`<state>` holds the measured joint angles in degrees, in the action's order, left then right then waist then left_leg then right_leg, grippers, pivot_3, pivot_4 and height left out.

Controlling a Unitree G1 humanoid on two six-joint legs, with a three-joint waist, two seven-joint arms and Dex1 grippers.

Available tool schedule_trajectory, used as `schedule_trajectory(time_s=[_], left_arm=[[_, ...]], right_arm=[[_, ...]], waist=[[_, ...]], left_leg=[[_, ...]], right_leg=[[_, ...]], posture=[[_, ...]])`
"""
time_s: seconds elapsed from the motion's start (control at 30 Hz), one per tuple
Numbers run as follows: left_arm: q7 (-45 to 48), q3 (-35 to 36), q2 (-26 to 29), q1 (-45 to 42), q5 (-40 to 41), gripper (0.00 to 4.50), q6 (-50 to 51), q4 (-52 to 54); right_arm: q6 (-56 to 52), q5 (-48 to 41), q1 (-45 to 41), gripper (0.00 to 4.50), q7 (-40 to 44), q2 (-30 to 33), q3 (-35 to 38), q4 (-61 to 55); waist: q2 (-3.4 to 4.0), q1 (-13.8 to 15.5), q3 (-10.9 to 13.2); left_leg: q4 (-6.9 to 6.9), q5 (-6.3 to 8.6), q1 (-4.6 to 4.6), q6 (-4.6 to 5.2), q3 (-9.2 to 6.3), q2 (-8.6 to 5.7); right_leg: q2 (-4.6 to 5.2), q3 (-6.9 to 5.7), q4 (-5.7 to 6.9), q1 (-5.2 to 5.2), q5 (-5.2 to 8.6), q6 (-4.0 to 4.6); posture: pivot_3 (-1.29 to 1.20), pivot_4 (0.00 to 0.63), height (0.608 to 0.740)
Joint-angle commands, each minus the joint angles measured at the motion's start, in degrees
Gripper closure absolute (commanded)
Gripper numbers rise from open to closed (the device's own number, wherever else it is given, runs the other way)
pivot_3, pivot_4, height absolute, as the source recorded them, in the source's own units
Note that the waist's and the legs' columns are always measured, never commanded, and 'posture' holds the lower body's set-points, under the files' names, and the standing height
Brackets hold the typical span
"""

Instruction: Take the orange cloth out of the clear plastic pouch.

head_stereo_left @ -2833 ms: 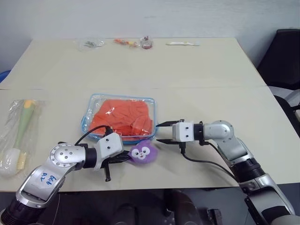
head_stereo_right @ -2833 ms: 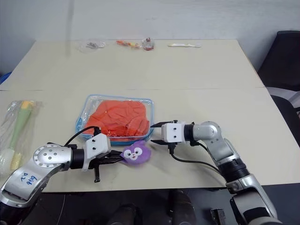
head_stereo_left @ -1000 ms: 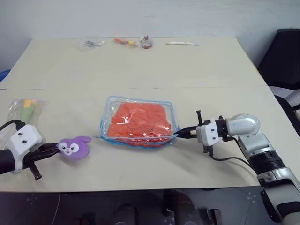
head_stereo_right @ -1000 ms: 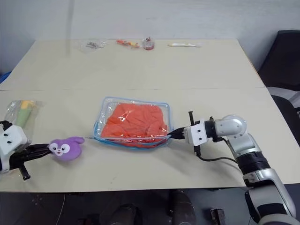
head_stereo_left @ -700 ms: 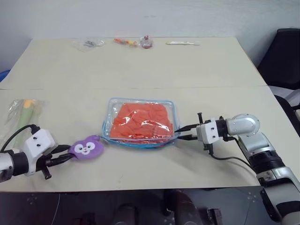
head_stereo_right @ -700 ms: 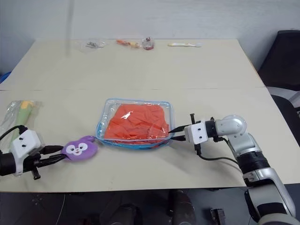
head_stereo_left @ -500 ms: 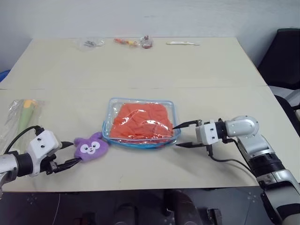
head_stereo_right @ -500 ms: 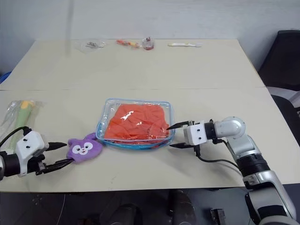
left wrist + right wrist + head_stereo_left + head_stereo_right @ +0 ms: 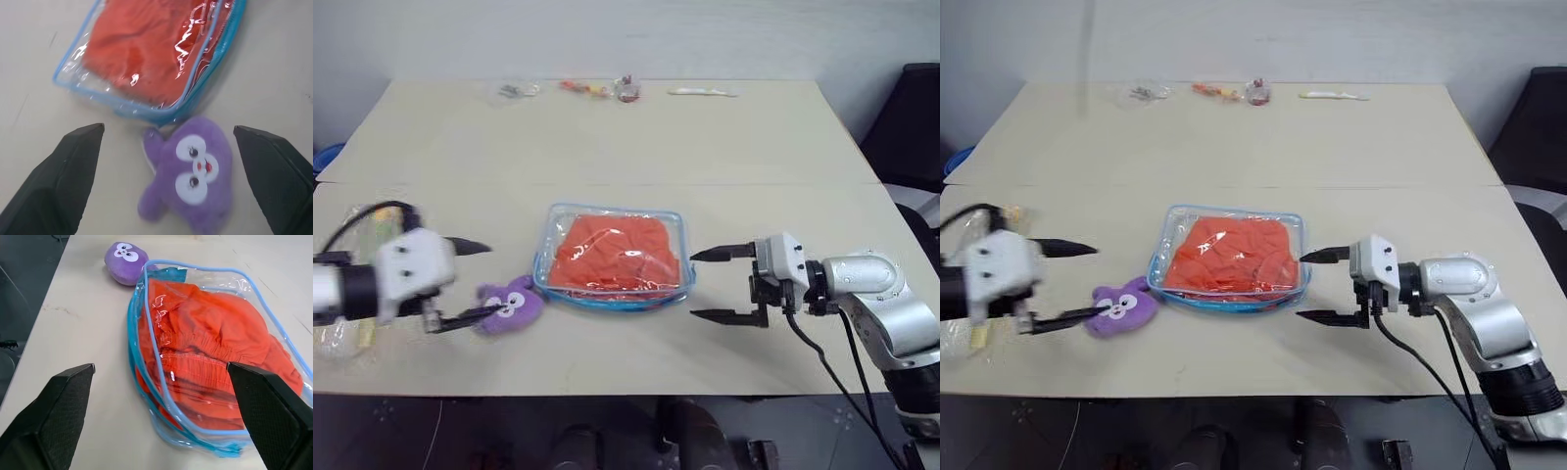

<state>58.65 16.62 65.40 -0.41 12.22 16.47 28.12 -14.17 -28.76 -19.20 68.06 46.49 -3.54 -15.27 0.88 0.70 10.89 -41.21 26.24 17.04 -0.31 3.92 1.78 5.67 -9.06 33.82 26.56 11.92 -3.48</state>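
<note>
Lying flat on the table [image 9: 724, 157], the clear plastic pouch [image 9: 613, 257] is seen with the orange cloth [image 9: 617, 253] inside. Fingers of the left gripper [image 9: 468, 281] and right gripper [image 9: 715, 284] are spread wide; nothing is held.

Bare bench [image 9: 607, 352] is left along the near edge and beyond the clear plastic pouch [image 9: 615, 258], whose left corner is crowded by a purple plush [image 9: 512, 302], while its right side is left unobstructed.
</note>
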Motion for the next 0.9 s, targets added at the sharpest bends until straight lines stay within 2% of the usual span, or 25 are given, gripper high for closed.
schedule_trajectory(time_s=[0.03, 0.27, 0.43, 0.53, 0.57, 0.67, 0.9], left_arm=[[-4.4, -9.8, -3.2, -5.8, -8.1, 0.0, -5.9, -3.3], [-7.5, -18.9, -10.8, -14.5, -13.1, 0.0, -6.6, -6.7], [-8.5, -20.7, -11.9, -15.0, -16.6, 0.0, -8.8, -7.4], [-9.3, -21.0, -13.1, -15.2, -17.4, 0.6, -9.1, -7.0], [-9.4, -21.0, -13.4, -15.1, -17.7, 1.01, -9.1, -6.9], [-10.4, -20.7, -14.4, -15.0, -18.2, 1.9, -9.0, -7.2], [-9.3, -17.8, -16.2, -13.3, -13.2, 4.25, -2.7, -2.9]], right_arm=[[-2.7, -1.7, 1.3, 0.01, -2.9, -0.7, 1.8, -5.1], [-4.4, -1.3, 5.4, 0.01, -6.2, -1.7, 2.2, -10.2], [-4.8, -1.6, 7.2, 0.01, -6.8, -1.7, 2.8, -11.7], [-5.0, -1.9, 7.4, 0.0, -6.9, -1.7, 3.1, -12.0], [-5.0, -2.0, 7.5, 0.0, -6.9, -1.6, 3.2, -12.0], [-5.0, -2.3, 7.9, 0.57, -6.8, -1.4, 3.5, -12.1], [-4.1, -1.4, 8.4, 3.1, -5.8, -0.8, 3.4, -11.5]], waist=[[0.0, -0.3, 0.0], [-0.03, -0.6, 0.0], [-0.06, -0.6, 0.0], [-0.06, -0.6, 0.0], [-0.06, -0.6, 0.0], [-0.06, -0.6, 0.0], [-0.07, -0.4, 0.0]], left_leg=[[0.01, 0.0, 0.01, 0.0, 0.01, 0.01], [-0.05, -0.01, 0.02, 0.0, 0.02, 0.0], [-0.07, -0.01, 0.0, 0.0, 0.02, -0.01], [-0.09, -0.01, -0.01, 0.0, 0.02, 0.0], [-0.09, -0.01, -0.01, 0.0, 0.02, 0.0], [-0.09, -0.01, -0.01, 0.0, 0.01, 0.0], [-0.14, -0.01, 0.01, 0.01, 0.0, 0.0]], right_leg=[[-0.02, -0.01, -0.01, 0.0, 0.0, 0.0], [-0.04, 0.0, 0.03, 0.0, -0.01, 0.0], [-0.03, 0.01, 0.02, -0.02, -0.01, 0.0], [-0.03, 0.03, 0.04, -0.03, -0.01, -0.01], [-0.03, 0.03, 0.04, -0.03, -0.01, -0.01], [-0.03, 0.03, 0.04, -0.03, -0.01, -0.01], [-0.02, 0.03, 0.04, -0.04, -0.02, -0.03]], posture=[[0.0, 0.15, 0.74], [0.0, 0.15, 0.74], [0.0, 0.15, 0.74], [0.0, 0.15, 0.74], [0.0, 0.15, 0.74], [0.0, 0.15, 0.74], [0.0, 0.15, 0.74]])
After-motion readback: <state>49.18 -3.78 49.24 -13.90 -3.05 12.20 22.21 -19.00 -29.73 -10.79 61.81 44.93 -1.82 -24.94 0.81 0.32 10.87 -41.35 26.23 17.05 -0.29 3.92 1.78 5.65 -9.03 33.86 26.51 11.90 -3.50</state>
